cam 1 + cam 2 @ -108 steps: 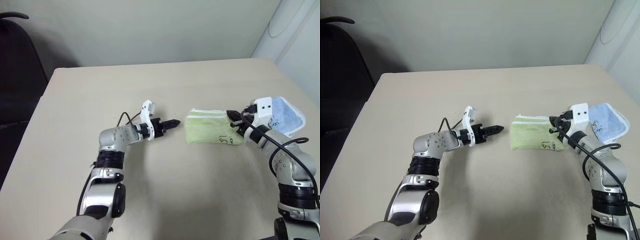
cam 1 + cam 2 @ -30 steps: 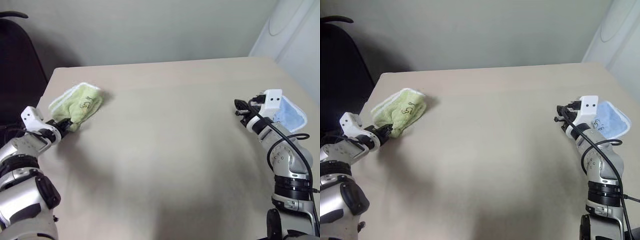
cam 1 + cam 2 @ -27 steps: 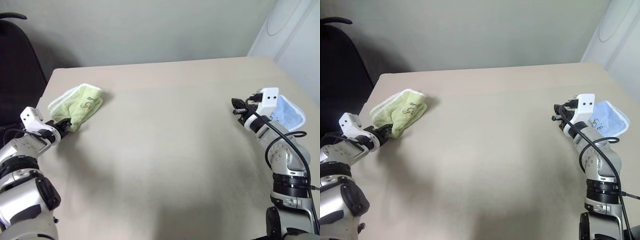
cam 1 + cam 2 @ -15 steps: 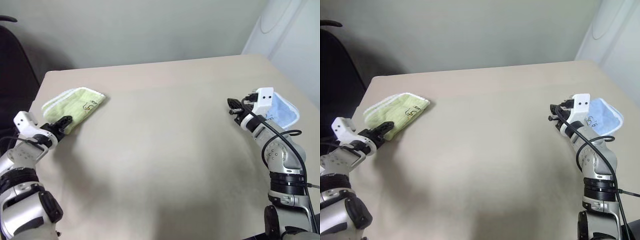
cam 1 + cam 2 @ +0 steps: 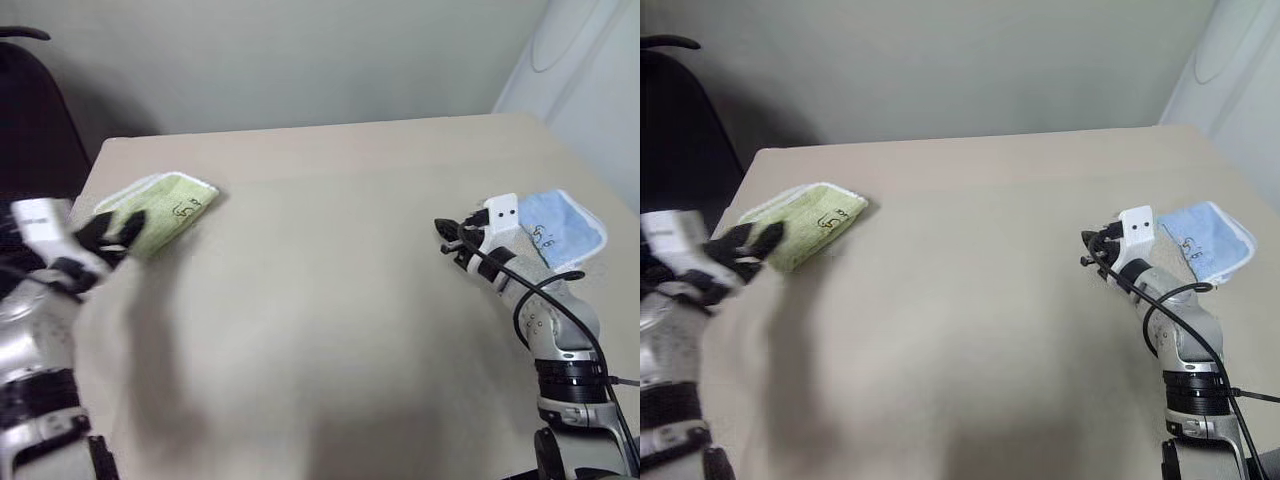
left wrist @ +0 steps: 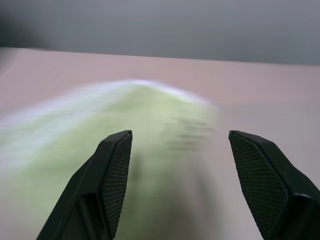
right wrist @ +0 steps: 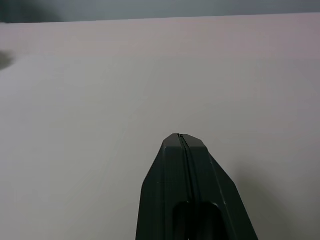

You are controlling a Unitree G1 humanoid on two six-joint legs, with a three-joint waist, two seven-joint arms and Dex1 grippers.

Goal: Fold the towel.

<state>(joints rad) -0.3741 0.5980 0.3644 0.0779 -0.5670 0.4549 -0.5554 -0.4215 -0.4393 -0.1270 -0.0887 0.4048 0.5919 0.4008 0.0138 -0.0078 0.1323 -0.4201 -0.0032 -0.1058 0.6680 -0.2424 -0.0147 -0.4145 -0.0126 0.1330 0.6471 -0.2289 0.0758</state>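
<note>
Left hand motion-smeared, fingers spread, gripping nothing, just near of the folded light green terry towel at the beige table's far-left corner. Towel tag writing illegible. Right hand closed, empty. Light blue white-edged cloth far right.

We see the desk as one broad bare span between the two arms, with open passage across its middle and near edge. At its far left corner lies the folded towel, with the left gripper just before it, jaws spread. At the right edge lies a light blue cloth, just behind the right gripper, whose jaws are pressed together. A dark chair borders the left side.
</note>
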